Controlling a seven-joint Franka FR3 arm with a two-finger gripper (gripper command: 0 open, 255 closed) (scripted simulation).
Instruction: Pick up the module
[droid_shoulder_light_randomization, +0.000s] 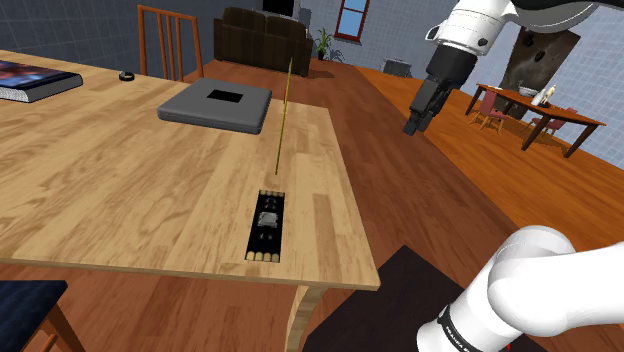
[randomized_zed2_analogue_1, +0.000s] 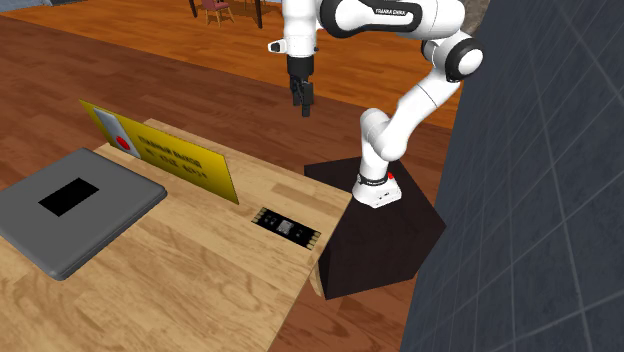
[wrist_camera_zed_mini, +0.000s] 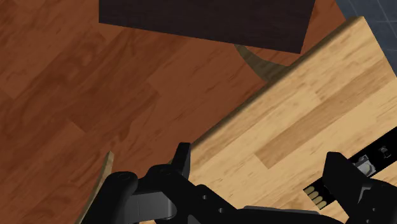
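Gripper (wrist_camera_zed_mini: 257, 159): empty, with its fingers (wrist_camera_zed_mini: 182, 162) spread apart. It hangs high near the table's edge, well apart from the target.
Module (droid_shoulder_light_randomization: 266, 225): black strip with gold contacts at both ends. It lies flat on the table (droid_shoulder_light_randomization: 120, 190), near the edge on the stand's side.
Risk 1: the strip is thin and flat, so the fingertips will probably hit the wood or skate over it if the descent is off-line.
Risk 2: a sideways nudge could slide it toward the near edge.
Obstacle: a yellow board (randomized_zed2_analogue_1: 165, 150) stands upright just beside the module's far end, and a wide approach could topple it.
Stand (randomized_zed2_analogue_1: 380, 235): dark box just beside the table.
Others: grey slab (droid_shoulder_light_randomization: 215, 103) and book (droid_shoulder_light_randomization: 30, 80), both well apart and not in the way.
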